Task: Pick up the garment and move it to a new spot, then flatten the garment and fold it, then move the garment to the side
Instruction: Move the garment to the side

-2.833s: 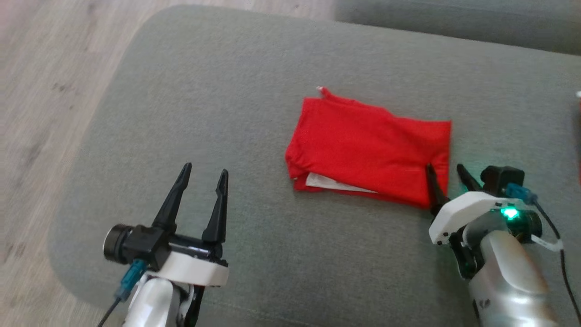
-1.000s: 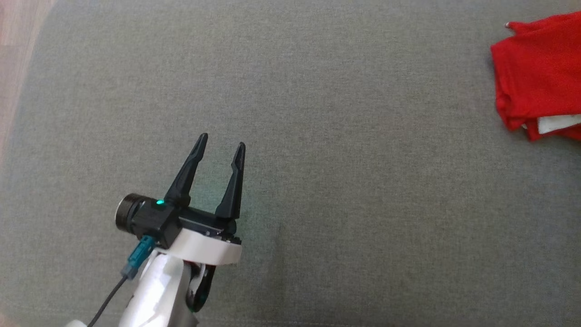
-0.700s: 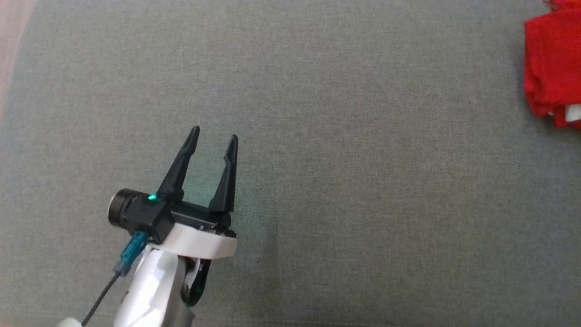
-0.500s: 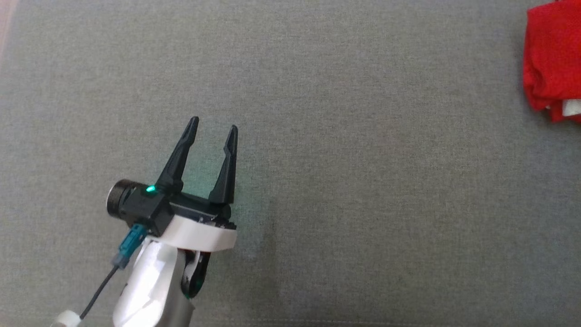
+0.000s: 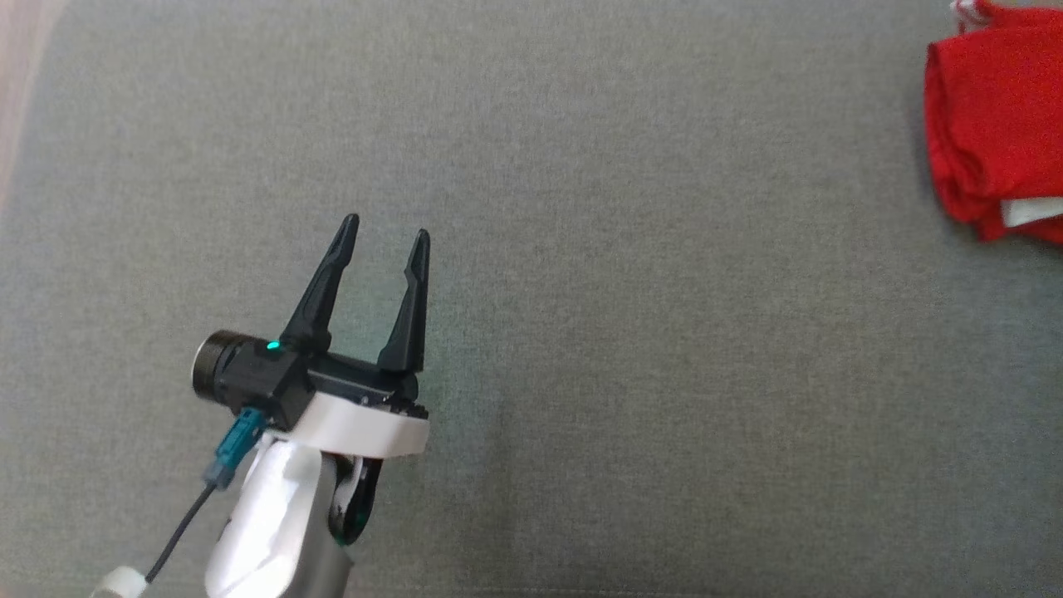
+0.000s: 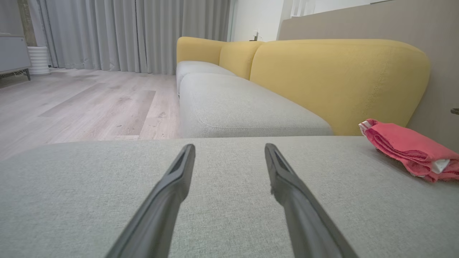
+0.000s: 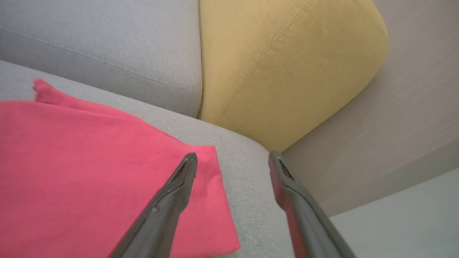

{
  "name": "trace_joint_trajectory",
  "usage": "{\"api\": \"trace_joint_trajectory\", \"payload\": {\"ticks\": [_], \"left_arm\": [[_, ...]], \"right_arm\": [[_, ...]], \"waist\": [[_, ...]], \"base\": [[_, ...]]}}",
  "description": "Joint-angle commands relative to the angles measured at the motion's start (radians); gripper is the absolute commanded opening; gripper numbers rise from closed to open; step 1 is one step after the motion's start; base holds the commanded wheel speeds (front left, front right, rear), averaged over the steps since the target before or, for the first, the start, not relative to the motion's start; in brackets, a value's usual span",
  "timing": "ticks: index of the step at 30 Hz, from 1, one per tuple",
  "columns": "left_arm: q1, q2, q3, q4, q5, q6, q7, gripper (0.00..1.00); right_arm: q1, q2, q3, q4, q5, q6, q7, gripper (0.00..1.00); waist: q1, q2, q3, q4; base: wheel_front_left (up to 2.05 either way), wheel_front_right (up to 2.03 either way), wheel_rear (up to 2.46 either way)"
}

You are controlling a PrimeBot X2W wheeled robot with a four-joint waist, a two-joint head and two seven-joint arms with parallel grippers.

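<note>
Left gripper (image 5: 384,228), lower left: gaped wide, held nothing, over grey fabric cushion (image 5: 631,332). Right gripper (image 7: 233,155): gaped too, gripped nothing, at corner of folded red cloth garment (image 5: 988,124), upper right.

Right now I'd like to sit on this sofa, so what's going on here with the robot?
A two-armed robot is tidying a red garment. It lies folded near the right end of the grey seat cushion, by the yellow backrest. The right tool is open at the garment's corner, gripping nothing. The left tool is open and empty over bare cushion, well away from it. The folding looks done.
</note>
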Motion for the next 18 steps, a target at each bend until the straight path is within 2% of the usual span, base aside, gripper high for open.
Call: {"api": "trace_joint_trajectory", "payload": {"ticks": [1, 6, 9, 13, 14, 15, 18], "left_arm": [[0.009, 0.006, 0.046, -0.026, -0.004, 0.001, -0.005, 1.0], [0.055, 0.006, 0.069, -0.028, 0.004, 0.001, -0.005, 1.0], [0.086, 0.006, 0.087, -0.033, 0.011, 0.001, -0.005, 1.0], [0.126, 0.006, 0.116, -0.042, 0.014, 0.004, -0.005, 1.0], [0.126, 0.006, 0.116, -0.042, 0.014, 0.004, -0.005, 1.0], [0.147, 0.006, 0.13, -0.044, 0.006, 0.007, -0.005, 1.0], [0.173, 0.006, 0.144, -0.049, 0.008, 0.009, -0.005, 1.0]], "right_arm": [[0.018, 0.023, 0.014, -0.076, 0.008, -0.002, -0.019, 1.0], [0.048, 0.15, 0.04, -0.172, 0.082, -0.002, -0.088, 1.0], [0.097, 0.235, 0.089, -0.236, 0.147, -0.002, -0.147, 1.0], [0.188, 0.341, 0.174, -0.321, 0.233, -0.002, -0.232, 1.0], [0.188, 0.341, 0.174, -0.321, 0.233, -0.002, -0.232, 1.0], [0.239, 0.392, 0.204, -0.355, 0.277, -0.002, -0.273, 1.0], [0.32, 0.441, 0.242, -0.39, 0.335, -0.002, -0.327, 1.0]], "waist": [[0.0, 0.0, -0.063, -0.006], [0.0, 0.0, -0.157, -0.016], [0.0, 0.0, -0.211, -0.022], [0.0, 0.0, -0.265, -0.033], [0.0, 0.0, -0.265, -0.033], [0.0, 0.0, -0.285, -0.037], [0.0, 0.0, -0.302, -0.039]], "base": [[0.0, 0.0, 0.0], [0.0, 0.0, 0.0], [0.0, 0.0, 0.0], [0.0, 0.0, 0.0], [0.0, 0.0, 0.0], [0.0, 0.0, 0.0], [0.0, 0.0, 0.0]]}}
